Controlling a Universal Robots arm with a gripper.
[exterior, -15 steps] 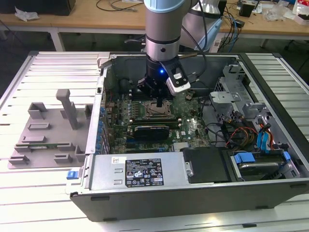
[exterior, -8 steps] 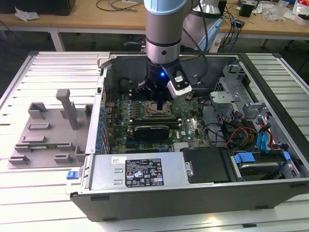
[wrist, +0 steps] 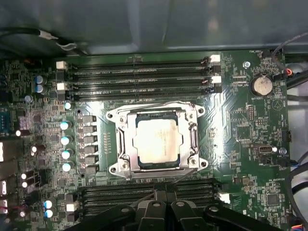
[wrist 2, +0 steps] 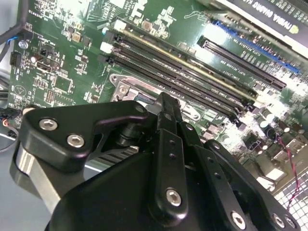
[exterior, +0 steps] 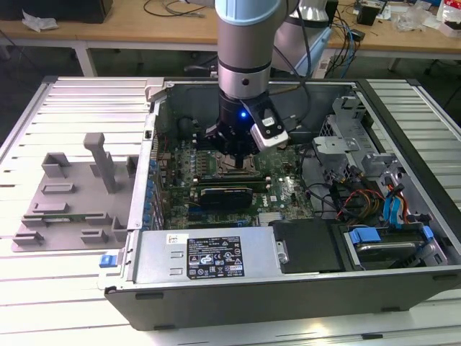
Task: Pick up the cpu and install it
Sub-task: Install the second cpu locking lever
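The cpu, a pale silvery square chip, lies flat inside the socket frame on the green motherboard; the metal bracket surrounds it. My gripper hangs just above the board beside the socket, shut, with nothing between its fingers. In the second wrist view the gripper points down at the socket's metal frame. The exterior view shows the arm reaching down into the open computer case, the gripper over the socket area.
Black memory slots run along both sides of the socket. A graphics card, cables and drive bays crowd the case. A grey slotted fixture sits on the table at the exterior view's left.
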